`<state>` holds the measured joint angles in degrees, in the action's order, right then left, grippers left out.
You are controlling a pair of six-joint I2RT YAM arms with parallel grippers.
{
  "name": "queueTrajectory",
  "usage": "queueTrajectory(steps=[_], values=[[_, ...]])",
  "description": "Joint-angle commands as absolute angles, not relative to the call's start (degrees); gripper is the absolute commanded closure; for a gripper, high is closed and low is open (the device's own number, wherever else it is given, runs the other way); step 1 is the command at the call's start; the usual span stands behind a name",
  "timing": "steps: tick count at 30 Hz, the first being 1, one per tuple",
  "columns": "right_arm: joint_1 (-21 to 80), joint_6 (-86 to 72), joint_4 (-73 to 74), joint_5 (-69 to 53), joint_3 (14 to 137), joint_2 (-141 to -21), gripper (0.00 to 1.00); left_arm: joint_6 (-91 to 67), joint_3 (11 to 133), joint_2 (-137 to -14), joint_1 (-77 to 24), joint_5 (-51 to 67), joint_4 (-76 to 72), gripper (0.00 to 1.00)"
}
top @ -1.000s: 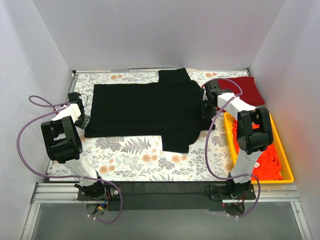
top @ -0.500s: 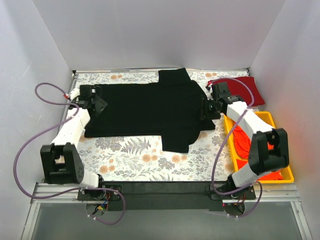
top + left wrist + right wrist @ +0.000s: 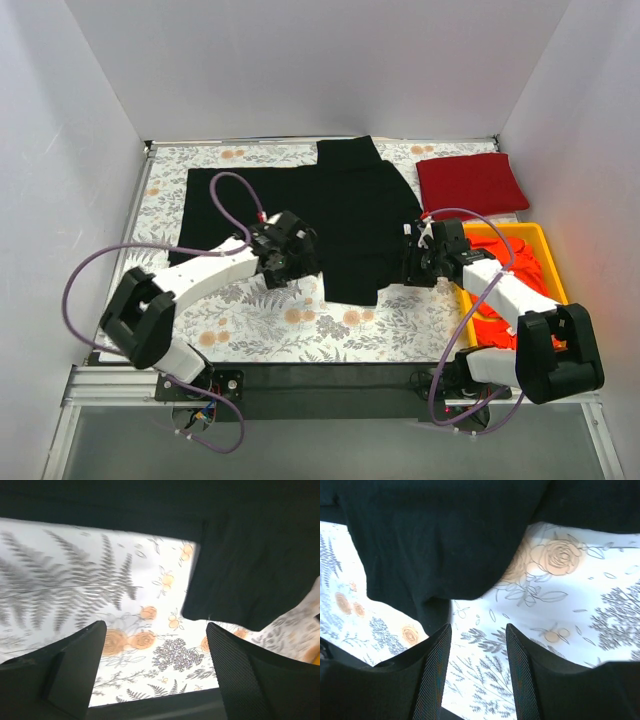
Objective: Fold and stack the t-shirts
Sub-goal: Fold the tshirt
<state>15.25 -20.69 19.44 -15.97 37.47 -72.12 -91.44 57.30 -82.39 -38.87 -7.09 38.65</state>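
Observation:
A black t-shirt (image 3: 300,205) lies spread flat on the floral table cover, its near sleeve (image 3: 352,280) pointing toward the arms. My left gripper (image 3: 305,262) hovers at the shirt's near edge, just left of that sleeve. It is open, and between its fingers only floral cover shows, in the left wrist view (image 3: 155,627) too, with the sleeve (image 3: 250,570) ahead. My right gripper (image 3: 410,262) is open and empty just right of the sleeve; black cloth (image 3: 445,540) lies beyond its fingertips (image 3: 477,627). A folded dark red t-shirt (image 3: 470,183) rests at the far right.
A yellow bin (image 3: 505,229) at the right edge holds orange-red t-shirts (image 3: 520,255); my right arm reaches across it. White walls close in the table on three sides. The floral table cover (image 3: 250,325) shows along the near side.
Both grippers have opened. The left arm swung from the shirt's far left end to its near edge. The right gripper pulled back from the shirt's right end toward the near sleeve.

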Motion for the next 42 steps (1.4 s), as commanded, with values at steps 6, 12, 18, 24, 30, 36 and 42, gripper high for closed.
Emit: queueTrajectory(steps=[6,12,18,24,30,36,42], values=[[15.3,-26.4,6.2,-22.1,32.4,-72.0,0.56,-90.9,64.9,-97.5,-47.0,-0.2,35.9,0.35],[15.3,-28.0,2.5,-23.3,30.2,-72.4,0.57,-90.8,65.7,-101.1,-48.0,1.9,36.2,0.49],[15.3,-29.7,0.5,-23.9,28.5,-75.0,0.58,-90.0,66.7,-103.9,-48.6,4.1,36.0,0.59],[15.3,-31.2,-3.2,-24.8,26.8,-78.1,0.57,-88.4,68.5,-106.4,-49.0,5.7,35.7,0.71],[15.3,-32.0,-7.0,-25.8,26.1,-80.4,0.62,-88.1,69.2,-107.0,-49.0,5.3,35.6,0.93],[14.9,-29.4,-6.6,-24.5,27.1,-80.8,0.90,-88.2,69.1,-104.1,-49.0,3.0,34.3,1.00],[14.6,-26.4,-2.1,-22.9,30.3,-79.2,0.99,-87.9,71.1,-102.2,-48.1,3.3,34.5,1.00]])
